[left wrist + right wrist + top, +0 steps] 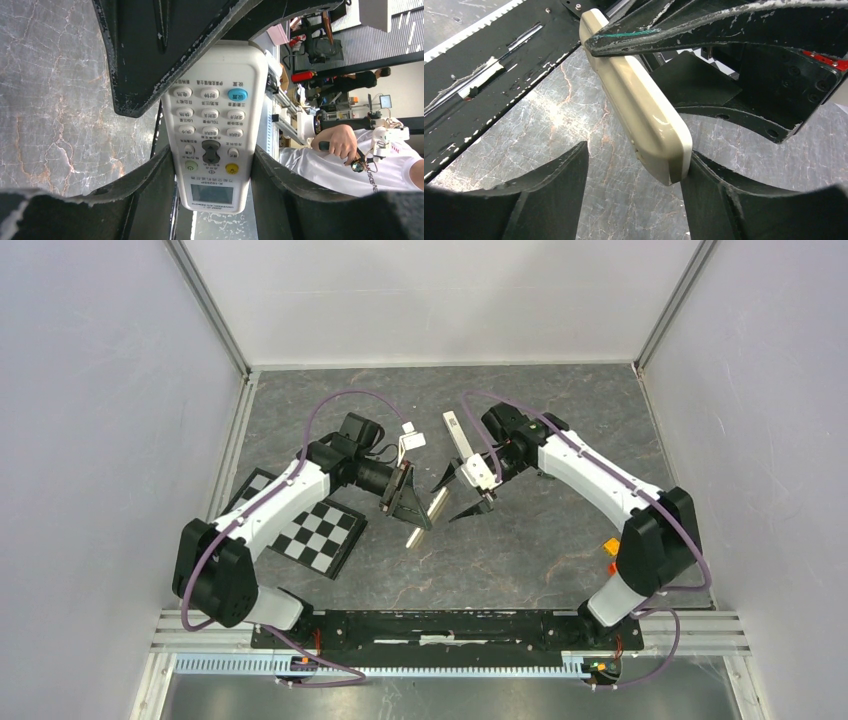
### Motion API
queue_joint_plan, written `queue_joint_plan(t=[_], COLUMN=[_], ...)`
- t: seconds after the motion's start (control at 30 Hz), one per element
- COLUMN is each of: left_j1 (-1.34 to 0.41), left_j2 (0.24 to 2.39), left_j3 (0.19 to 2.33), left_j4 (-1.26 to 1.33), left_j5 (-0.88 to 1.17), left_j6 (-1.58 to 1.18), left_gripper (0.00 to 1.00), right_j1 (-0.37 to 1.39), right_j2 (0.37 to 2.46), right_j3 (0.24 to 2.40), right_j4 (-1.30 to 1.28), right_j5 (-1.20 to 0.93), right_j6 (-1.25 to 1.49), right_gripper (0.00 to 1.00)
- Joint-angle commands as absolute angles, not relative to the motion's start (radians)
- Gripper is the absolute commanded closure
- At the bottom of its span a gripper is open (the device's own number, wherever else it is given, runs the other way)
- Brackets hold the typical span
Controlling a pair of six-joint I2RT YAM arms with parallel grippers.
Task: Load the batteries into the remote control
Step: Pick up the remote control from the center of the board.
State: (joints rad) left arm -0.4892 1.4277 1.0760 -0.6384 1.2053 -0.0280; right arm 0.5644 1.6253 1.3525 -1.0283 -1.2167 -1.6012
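Black rail (430,625) carries both arm bases at the near edge. Just beyond, a checkered board (315,530) lies beside the left arm. At mid-table the left gripper (212,170) clamps the remote (215,125) by its long edges, clear of the table (540,540), probably to present it to the other arm. The right gripper (634,160) straddles its free end, jaws wide, one finger (704,200) touching, not clamped. Farther back lies a white bar (455,432). No batteries show.
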Motion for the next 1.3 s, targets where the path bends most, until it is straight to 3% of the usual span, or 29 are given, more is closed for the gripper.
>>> queue_joint_plan(t=[0.0, 0.23, 0.5, 0.7, 0.9, 0.97, 1.03, 1.17, 1.27], left_j1=[-0.485, -0.485, -0.485, -0.485, -0.485, -0.485, -0.485, -0.483, -0.468], left_j2=[1.415, 1.436, 1.451, 1.447, 1.424, 1.424, 1.421, 1.365, 1.301], left_j3=[1.132, 1.153, 1.164, 1.182, 1.192, 1.196, 1.2, 1.164, 1.124], left_j4=[-0.635, -0.635, -0.635, -0.634, -0.635, -0.635, -0.626, -0.48, -0.362], left_j5=[1.193, 1.18, 1.163, 1.172, 1.189, 1.188, 1.185, 1.063, 0.883], left_j6=[-0.021, -0.05, -0.072, -0.078, -0.08, -0.083, -0.089, -0.19, -0.25], left_gripper=[0.75, 0.75, 0.76, 0.76, 0.75, 0.73, 0.65, 0.17, 0.01], right_j1=[0.57, 0.606, 0.638, 0.646, 0.65, 0.653, 0.657, 0.658, 0.657], right_j2=[1.548, 1.433, 1.387, 1.395, 1.424, 1.43, 1.431, 1.408, 1.364], right_j3=[1.321, 1.177, 1.156, 1.163, 1.209, 1.223, 1.231, 1.202, 1.142], right_j4=[-0.939, -0.569, -0.506, -0.551, -0.624, -0.627, -0.611, -0.475, -0.323], right_j5=[-1.222, -1.202, -1.173, -1.13, -1.109, -1.109, -1.104, -1.062, -0.971], right_j6=[-1.519, -1.205, -1.116, -1.119, -1.164, -1.159, -1.13, -0.976, -0.791], right_gripper=[0.33, 0.35, 0.37, 0.56, 0.59, 0.66, 0.76, 0.94, 1.0])
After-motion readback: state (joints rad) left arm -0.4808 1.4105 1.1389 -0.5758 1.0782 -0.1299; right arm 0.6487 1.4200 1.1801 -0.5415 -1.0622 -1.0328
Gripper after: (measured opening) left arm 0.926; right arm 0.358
